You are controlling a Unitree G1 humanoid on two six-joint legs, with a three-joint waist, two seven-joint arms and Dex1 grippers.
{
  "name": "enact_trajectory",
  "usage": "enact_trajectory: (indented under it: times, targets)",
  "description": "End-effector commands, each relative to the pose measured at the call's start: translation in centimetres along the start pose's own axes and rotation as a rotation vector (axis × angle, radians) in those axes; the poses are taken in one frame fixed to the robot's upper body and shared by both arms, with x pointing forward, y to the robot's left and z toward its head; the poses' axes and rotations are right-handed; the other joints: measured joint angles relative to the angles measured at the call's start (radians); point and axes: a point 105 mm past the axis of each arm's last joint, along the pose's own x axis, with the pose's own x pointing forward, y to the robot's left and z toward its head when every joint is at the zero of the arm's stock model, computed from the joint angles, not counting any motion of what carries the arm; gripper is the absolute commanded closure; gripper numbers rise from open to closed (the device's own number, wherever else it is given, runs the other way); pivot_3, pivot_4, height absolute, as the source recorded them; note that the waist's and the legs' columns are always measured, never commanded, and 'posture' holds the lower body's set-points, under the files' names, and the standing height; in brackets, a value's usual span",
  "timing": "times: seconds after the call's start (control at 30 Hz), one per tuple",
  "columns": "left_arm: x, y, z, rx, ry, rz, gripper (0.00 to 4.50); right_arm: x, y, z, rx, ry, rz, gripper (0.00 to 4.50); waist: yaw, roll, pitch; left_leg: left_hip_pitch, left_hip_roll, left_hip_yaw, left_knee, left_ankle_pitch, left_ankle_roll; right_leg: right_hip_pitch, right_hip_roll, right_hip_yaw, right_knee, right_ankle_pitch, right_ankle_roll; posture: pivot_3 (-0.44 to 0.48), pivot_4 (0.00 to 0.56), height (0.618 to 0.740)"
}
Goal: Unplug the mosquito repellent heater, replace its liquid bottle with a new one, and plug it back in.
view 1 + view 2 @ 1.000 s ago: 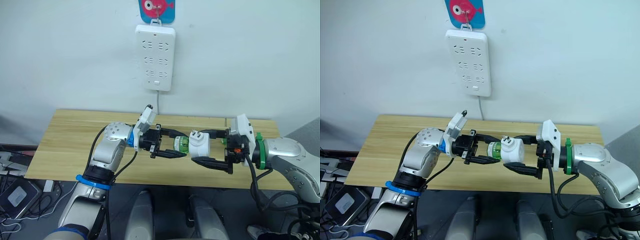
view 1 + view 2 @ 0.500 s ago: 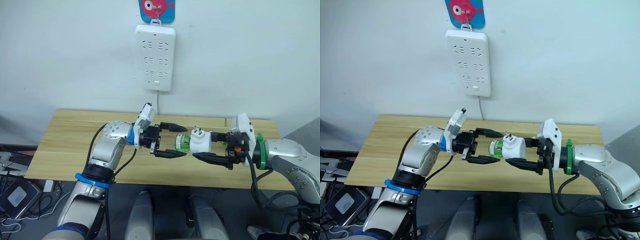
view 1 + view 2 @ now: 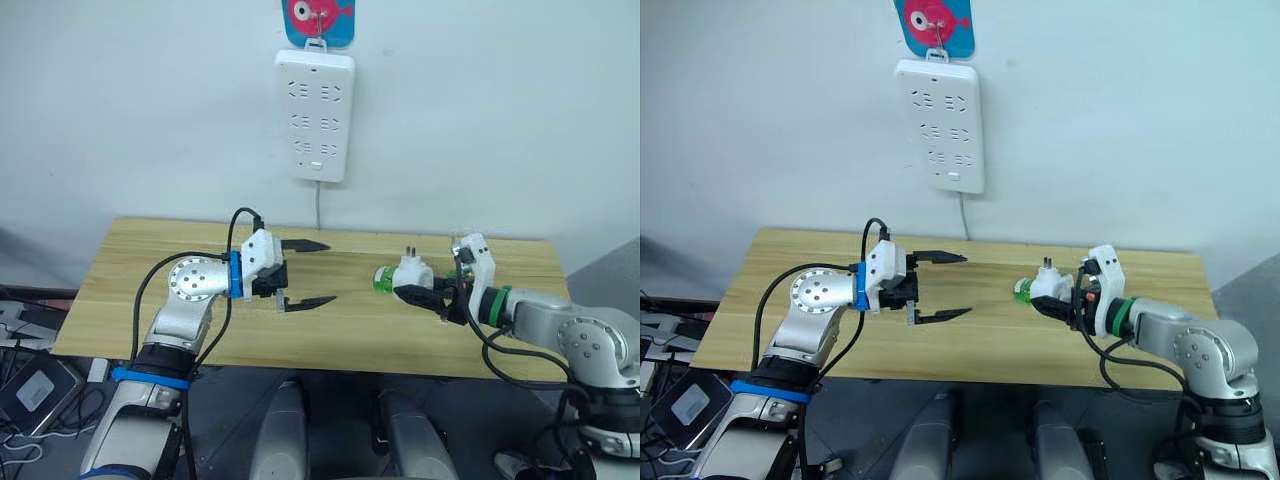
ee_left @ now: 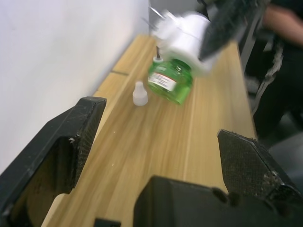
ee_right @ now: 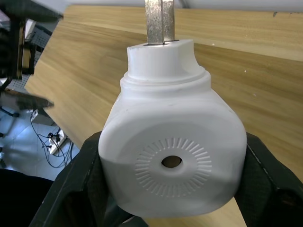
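A wooden table [image 3: 150, 260] stands against a white wall, where a power strip [image 3: 314, 115] hangs with every socket free. Over the table's left half, the left gripper [image 3: 303, 272] hovers with fingers spread wide, holding nothing. Over the right half, the right gripper [image 3: 428, 293] pinches the heater [image 3: 411, 274], prongs up, its fingers partly hidden behind it. A green bottle [image 3: 383, 281] sticks out of the heater. A tiny white cap [image 4: 138, 93] stands near the wall.
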Motion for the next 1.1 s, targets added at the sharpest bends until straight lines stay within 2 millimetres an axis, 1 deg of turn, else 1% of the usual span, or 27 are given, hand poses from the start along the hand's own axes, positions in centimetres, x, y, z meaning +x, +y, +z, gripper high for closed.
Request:
enact_trajectory:
  times: [0.03,0.1,0.23,0.43,0.57,0.63,0.7,0.83,0.87,1.07,1.1]
  targets:
    - [2.6,-0.5,0.4,0.081,0.037,-0.037,0.0,0.2,0.7,1.0,0.024,-0.006,0.007,1.5,0.005,0.0,0.0,0.0,0.0,0.0,0.0,0.0,0.0,0.0,0.0,0.0,0.0,0.0,0.0,0.206,0.256,0.74]
    - [3.8,-0.4,0.6,0.089,0.038,-0.029,0.0,0.5,1.1,1.2,0.032,0.002,0.016,1.5,0.011,0.0,0.0,-0.001,0.0,0.0,0.0,0.0,0.0,-0.001,0.0,0.0,0.0,0.0,0.0,0.197,0.254,0.74]
    - [5.4,0.0,0.7,0.145,0.056,-0.01,0.0,0.7,2.0,1.3,0.035,0.016,0.03,1.5,0.015,0.0,0.0,-0.001,0.0,0.0,-0.001,0.0,0.0,-0.001,0.0,0.0,0.0,0.001,-0.001,0.184,0.252,0.74]
    - [6.5,0.4,0.7,0.149,0.076,0.015,0.0,0.8,2.8,1.6,0.047,0.007,0.041,1.5,0.014,0.0,0.0,-0.001,0.0,0.0,-0.001,0.0,0.0,-0.001,0.001,0.0,0.0,0.001,-0.002,0.171,0.25,0.74]
    - [7.2,0.0,0.8,0.148,0.08,0.012,0.0,0.8,3.2,2.0,0.065,-0.006,0.053,1.5,0.012,0.0,0.0,-0.001,0.0,0.0,-0.001,0.0,0.0,-0.001,0.001,0.0,0.001,0.001,-0.002,0.161,0.248,0.74]
    - [7.4,-0.3,0.7,0.142,0.081,0.0,0.39,0.8,3.3,2.0,0.07,-0.005,0.057,1.5,0.012,0.0,-0.001,-0.001,0.0,0.0,-0.001,0.0,0.0,-0.001,0.001,0.0,0.0,0.002,-0.003,0.161,0.248,0.74]
    - [7.5,-0.3,0.6,0.145,0.091,0.008,0.9,0.8,3.5,2.0,0.075,-0.005,0.064,1.5,0.011,0.0,-0.001,-0.001,0.0,0.0,-0.001,0.0,0.0,-0.001,0.001,-0.001,0.0,0.002,-0.003,0.161,0.248,0.74]
    - [7.7,-0.2,0.5,0.144,0.101,0.012,2.15,0.8,3.8,2.0,0.062,0.003,0.08,1.5,0.011,0.001,-0.001,-0.001,0.0,0.0,-0.002,0.0,0.0,-0.001,0.001,-0.001,0.0,0.002,-0.003,0.161,0.248,0.74]
    - [7.7,-0.2,0.5,0.145,0.1,0.013,2.25,0.8,3.8,2.0,0.063,0.003,0.08,1.5,0.011,0.001,-0.001,-0.001,0.0,0.0,-0.002,0.0,0.0,-0.001,0.001,0.0,0.0,0.002,-0.003,0.161,0.248,0.74]
    - [7.7,-0.3,0.7,0.144,0.094,0.013,2.25,0.9,4.4,2.2,0.027,0.011,0.101,1.5,0.011,0.001,-0.001,-0.001,0.0,0.0,-0.002,0.0,0.0,-0.001,0.001,-0.001,0.0,0.002,-0.003,0.169,0.242,0.74]
    - [7.7,-0.3,0.7,0.144,0.094,0.014,2.25,0.9,4.6,2.2,0.029,0.005,0.11,1.15,0.011,0.001,-0.001,-0.001,0.0,0.0,-0.002,0.0,0.0,-0.001,0.001,-0.001,0.0,0.002,-0.003,0.169,0.242,0.74]
